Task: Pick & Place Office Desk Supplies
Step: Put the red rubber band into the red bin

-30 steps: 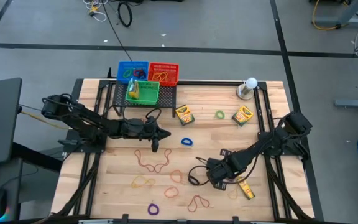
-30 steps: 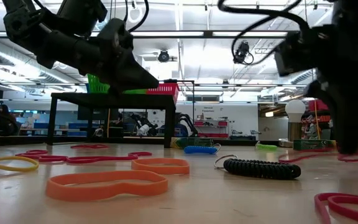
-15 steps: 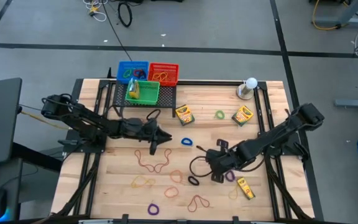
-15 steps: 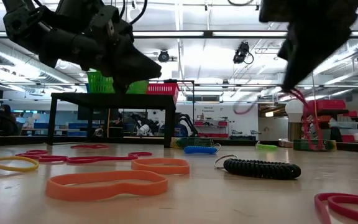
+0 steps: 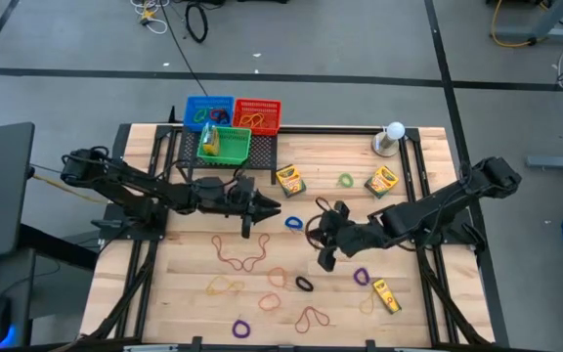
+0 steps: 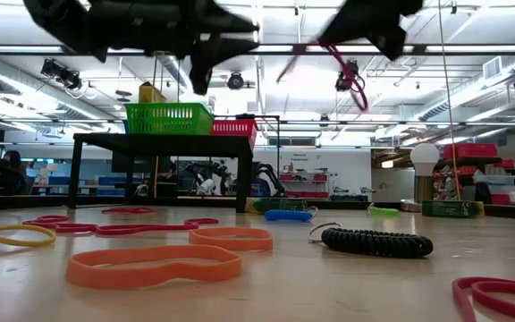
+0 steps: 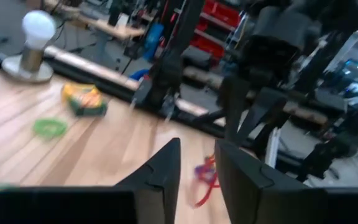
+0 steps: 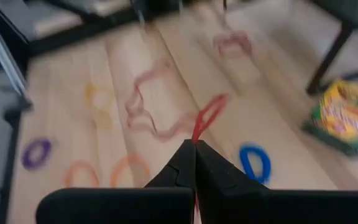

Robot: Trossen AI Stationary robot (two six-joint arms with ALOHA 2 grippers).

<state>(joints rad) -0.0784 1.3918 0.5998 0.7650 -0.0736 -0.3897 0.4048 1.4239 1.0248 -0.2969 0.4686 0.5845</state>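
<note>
The right tool is gripping a red band aloft, the left tool is hanging part-open and empty, while 3 baskets are holding few items and most bands are lying on the bench.

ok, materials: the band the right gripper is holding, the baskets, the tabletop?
Red band in the right gripper: looks like matte rubber or silicone; the thin loop hangs limp and folded. Green basket, blue basket and red basket: probably moulded plastic, going by the saturated colour and lattice walls. Tabletop: light wood planks with visible seams and grain, likely butcher block with a satin finish.
</note>
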